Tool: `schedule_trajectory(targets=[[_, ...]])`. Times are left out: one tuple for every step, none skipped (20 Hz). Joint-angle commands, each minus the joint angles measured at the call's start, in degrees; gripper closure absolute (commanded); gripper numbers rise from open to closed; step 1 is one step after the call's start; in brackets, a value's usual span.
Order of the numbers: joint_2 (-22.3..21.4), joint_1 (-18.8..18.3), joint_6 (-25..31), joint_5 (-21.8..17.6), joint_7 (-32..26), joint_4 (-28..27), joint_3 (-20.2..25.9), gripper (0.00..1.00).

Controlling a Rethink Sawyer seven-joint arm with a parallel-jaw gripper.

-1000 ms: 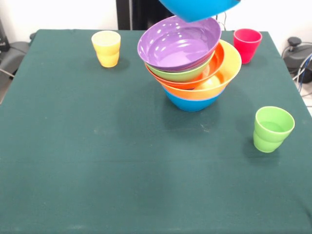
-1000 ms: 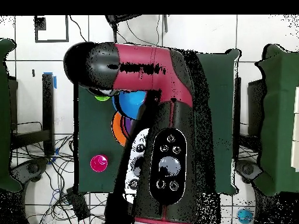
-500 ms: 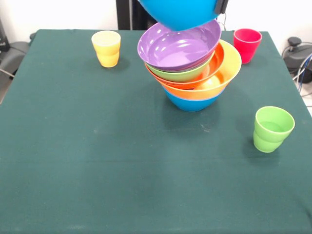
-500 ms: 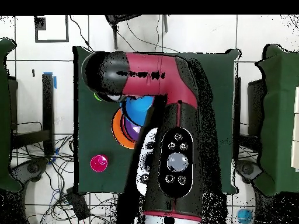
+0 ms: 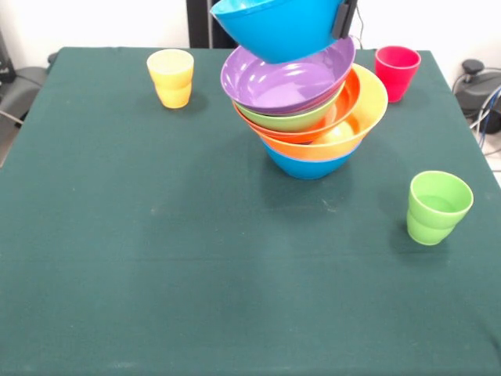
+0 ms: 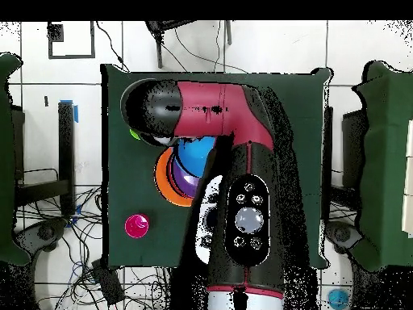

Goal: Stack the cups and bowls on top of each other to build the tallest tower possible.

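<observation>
The tower (image 5: 309,117) leans left: a blue bowl lowest, then yellow-orange (image 5: 368,110), orange-red, lime green and a wide purple bowl (image 5: 282,78) on top. A second blue bowl (image 5: 278,27) hangs tilted just over the purple one, with my gripper (image 5: 343,19) shut on its right rim. Only one black finger shows. I cannot tell whether the held bowl touches the purple one. Cups stand apart on the cloth: yellow (image 5: 171,77), red-pink (image 5: 397,72), light green (image 5: 437,207). From overhead the arm (image 6: 234,161) hides the gripper. The held blue bowl (image 6: 196,153) and the orange rim (image 6: 164,179) peek out.
A dark green cloth covers the table (image 5: 156,258). The red-pink cup (image 6: 136,226) sits left of the arm in the overhead view. Cables and a black device (image 5: 477,86) lie off the table's right edge in the front view.
The held blue bowl has come down and shifted left in the front view, from the top edge to just over the purple bowl. The tower and cups have not moved.
</observation>
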Motion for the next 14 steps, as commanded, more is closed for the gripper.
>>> schedule_trajectory(targets=[[0.33,-1.14,-3.66,-4.7,-13.68,6.64,6.7,1.0],[0.39,-1.19,-3.97,-4.85,-13.44,6.81,6.84,1.0],[0.51,-1.28,-4.16,-5.01,-13.3,6.84,7.0,1.0],[0.61,-1.41,-4.46,-5.2,-13.16,6.96,7.17,1.0],[0.76,-1.54,-4.67,-5.41,-13.04,6.96,7.36,1.0],[0.87,-1.67,-4.97,-5.6,-12.91,7.06,7.53,1.0],[1.26,-1.83,-4.98,-5.81,-12.84,6.65,7.72,1.0],[1.43,-1.93,-5.21,-6.01,-12.68,6.65,7.86,1.0],[1.42,-1.96,-5.45,-6.15,-12.46,6.82,7.97,1.0],[1.54,-2.01,-5.85,-6.28,-12.22,7.01,8.09,1.0],[1.37,-1.98,-6.29,-6.36,-11.95,7.55,8.15,1.0],[1.2,-1.95,-6.72,-6.45,-11.67,8.09,8.22,1.0],[1.4,-2.05,-6.86,-6.53,-11.59,8.04,8.33,1.0],[1.38,-2.05,-7.01,-6.6,-11.45,8.17,8.35,1.0]])
